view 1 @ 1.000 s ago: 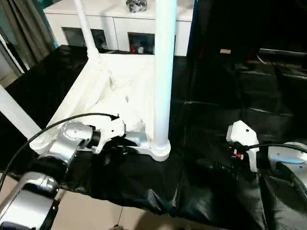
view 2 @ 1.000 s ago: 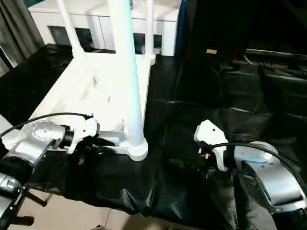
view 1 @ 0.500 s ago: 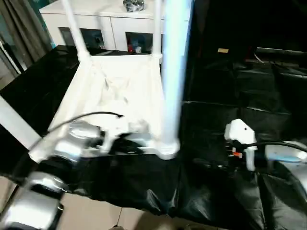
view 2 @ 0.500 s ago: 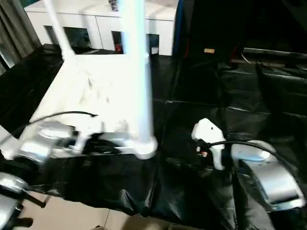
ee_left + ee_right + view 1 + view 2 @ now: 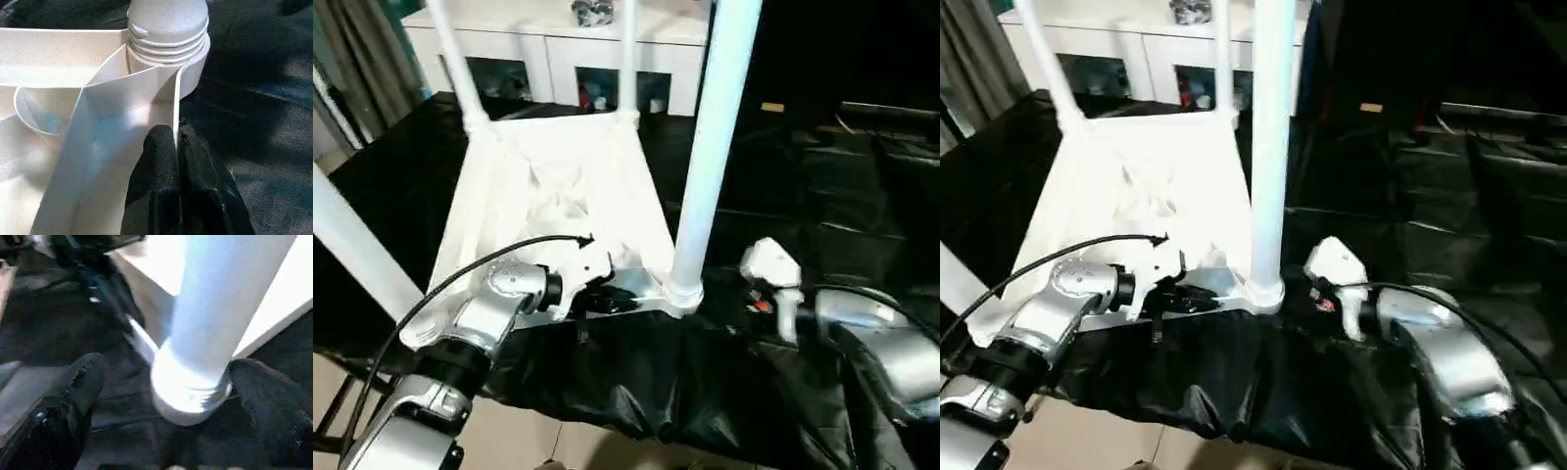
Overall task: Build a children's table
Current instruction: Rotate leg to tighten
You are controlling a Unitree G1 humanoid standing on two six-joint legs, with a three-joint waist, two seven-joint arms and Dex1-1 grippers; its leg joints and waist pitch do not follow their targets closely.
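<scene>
The children's table (image 5: pixel 558 186) lies upside down on the black cloth, its four white legs pointing up. My left gripper (image 5: pixel 177 142) is shut on the thin wall of the top's near rim, just beside the near right corner socket (image 5: pixel 168 54). The near right leg (image 5: pixel 715 147) stands in that socket. My right gripper (image 5: pixel 181 387) is open, with one black finger (image 5: pixel 80 382) on each side of that leg's flared base (image 5: pixel 190 391). In the head views its white wrist (image 5: pixel 769 266) sits just right of the leg.
A white cabinet with glass doors (image 5: pixel 558 49) stands behind the black-draped table (image 5: pixel 822 196). The cloth's front edge hangs over the floor (image 5: pixel 509 441) near my arms. A grey curtain (image 5: pixel 352 69) hangs at the far left.
My left gripper has closed on the rim beside the corner socket. My right gripper has moved left, up to the near right leg's base. The children's table has shifted too.
</scene>
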